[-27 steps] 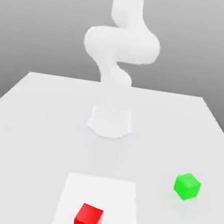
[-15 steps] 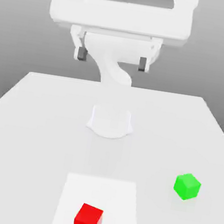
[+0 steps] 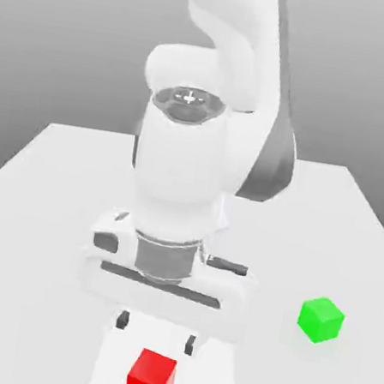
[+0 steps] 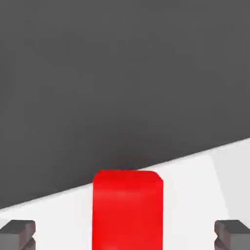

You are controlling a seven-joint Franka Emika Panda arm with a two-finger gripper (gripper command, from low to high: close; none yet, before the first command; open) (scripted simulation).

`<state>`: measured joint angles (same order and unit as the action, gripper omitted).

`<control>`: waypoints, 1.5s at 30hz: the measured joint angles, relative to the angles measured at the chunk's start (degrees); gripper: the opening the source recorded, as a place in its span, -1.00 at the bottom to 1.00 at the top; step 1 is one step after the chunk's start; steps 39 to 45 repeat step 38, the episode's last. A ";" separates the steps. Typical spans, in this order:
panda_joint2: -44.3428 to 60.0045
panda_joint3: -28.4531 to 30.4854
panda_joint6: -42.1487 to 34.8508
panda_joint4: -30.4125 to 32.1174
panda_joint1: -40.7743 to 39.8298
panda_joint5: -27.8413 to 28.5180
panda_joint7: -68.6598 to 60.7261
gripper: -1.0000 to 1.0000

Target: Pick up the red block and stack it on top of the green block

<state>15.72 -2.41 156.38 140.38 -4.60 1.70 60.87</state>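
The red block (image 3: 151,378) sits on the white table (image 3: 46,208) near its front edge, on a brighter square patch. My gripper (image 3: 156,331) hangs just above and slightly behind it, open, its two dark fingertips (image 3: 124,318) spread wide and nothing between them. In the hand view the red block (image 4: 127,210) lies centred between the two fingertips (image 4: 17,233), not touching either. The green block (image 3: 321,319) rests on the table at the exterior view's right, apart from the arm.
The arm's white body rises over the middle of the table and hides its base. The table's front edge runs close by the red block, with dark floor (image 4: 122,73) beyond it.
The arm has swung down from high above the table to just over the red block. The fingers stay spread. Both blocks lie where they were.
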 joint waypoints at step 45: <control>-9.25 -14.20 7.57 17.35 26.60 5.32 43.68 1.00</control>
